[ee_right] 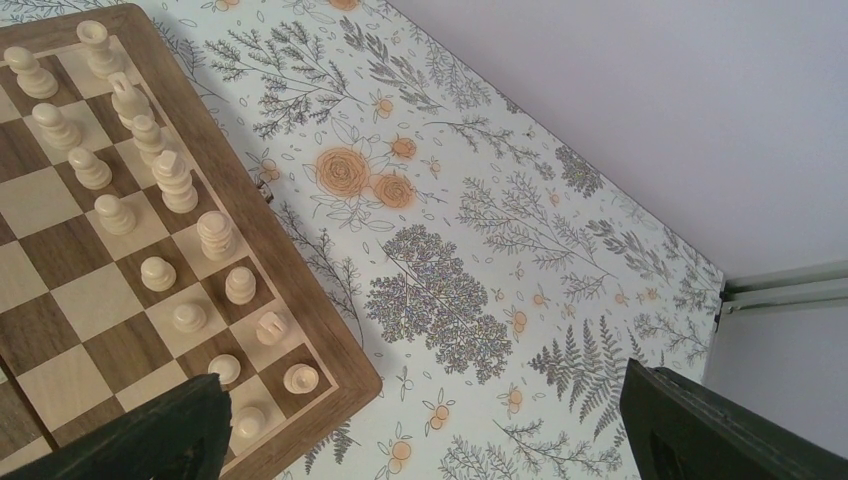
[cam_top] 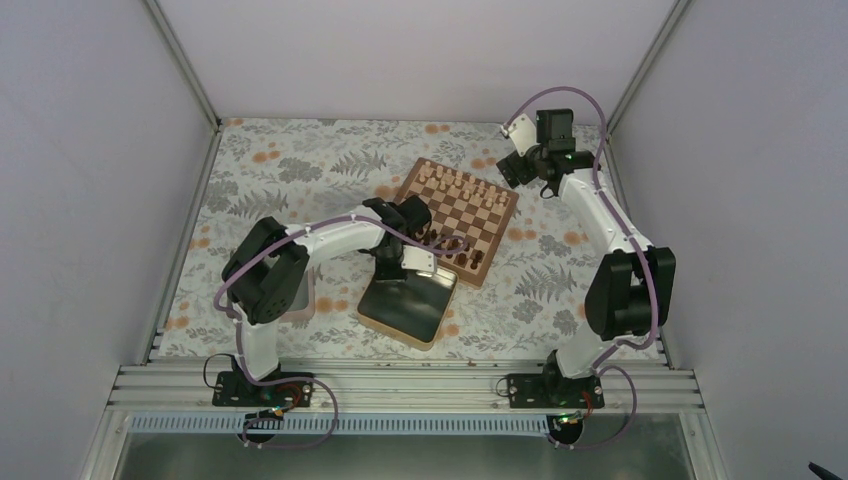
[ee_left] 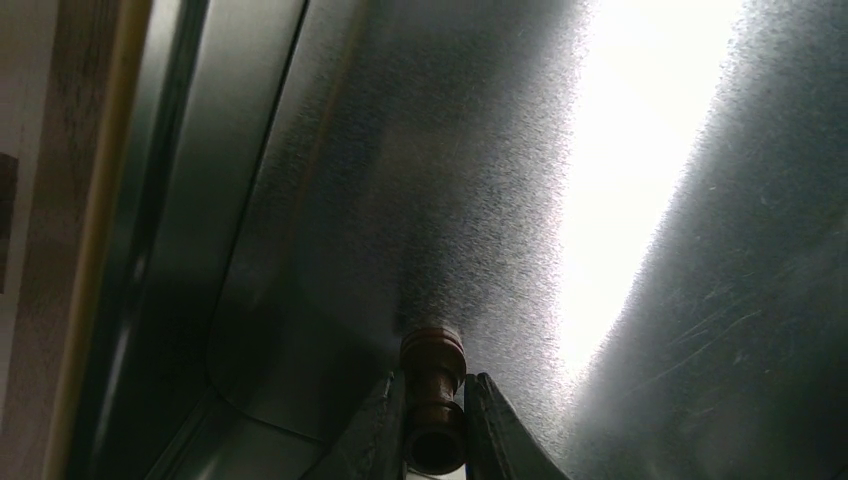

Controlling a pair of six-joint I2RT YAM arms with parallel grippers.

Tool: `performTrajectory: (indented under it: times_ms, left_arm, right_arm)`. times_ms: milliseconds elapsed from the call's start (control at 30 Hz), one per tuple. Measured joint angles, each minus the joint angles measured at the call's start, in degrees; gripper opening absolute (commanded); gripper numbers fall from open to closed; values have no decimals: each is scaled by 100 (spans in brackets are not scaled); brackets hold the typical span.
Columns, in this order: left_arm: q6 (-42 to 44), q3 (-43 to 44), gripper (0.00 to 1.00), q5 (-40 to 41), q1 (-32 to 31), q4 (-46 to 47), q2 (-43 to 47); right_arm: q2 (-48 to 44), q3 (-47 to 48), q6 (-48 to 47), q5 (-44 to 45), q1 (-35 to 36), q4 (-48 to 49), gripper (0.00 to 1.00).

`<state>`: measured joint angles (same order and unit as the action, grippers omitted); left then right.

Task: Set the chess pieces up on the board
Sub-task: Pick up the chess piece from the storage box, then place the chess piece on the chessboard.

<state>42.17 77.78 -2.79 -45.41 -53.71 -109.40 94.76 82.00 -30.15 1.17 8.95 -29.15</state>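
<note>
Left gripper (ee_left: 435,385) is clamped tight on a dark brown chess piece (ee_left: 432,350), pinched right between its fingers. It's down inside the metal tin (ee_left: 480,200), which sits just beside the near edge of the board (cam_top: 470,215). Right gripper (ee_right: 425,400) gapes wide, holding nothing, hovering off the board's far right corner, near the pale chessmen (ee_right: 160,180).

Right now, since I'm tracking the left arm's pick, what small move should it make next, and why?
Probably a straight lift. The left gripper is shut on a dark brown chess piece low inside the metal tin, with the wall close by. Rising clear first seems safest before swinging toward the chessboard.
</note>
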Motion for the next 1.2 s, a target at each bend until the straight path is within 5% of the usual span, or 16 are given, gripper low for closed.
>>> performTrajectory:
  times_ms: [467,733,1200]
  left_arm:
    - [-46,1045,10,72,-42,-686,501]
    - [-63,909,8,291,24,-879,586]
    - [243,1248,9,584,992,-789,461]
  right_arm:
    - [-63,-9,-17,7,2,0,100]
    - [-63,-11,-20,11,2,0,100]
    - [-63,-22,-26,22,0,-2,100]
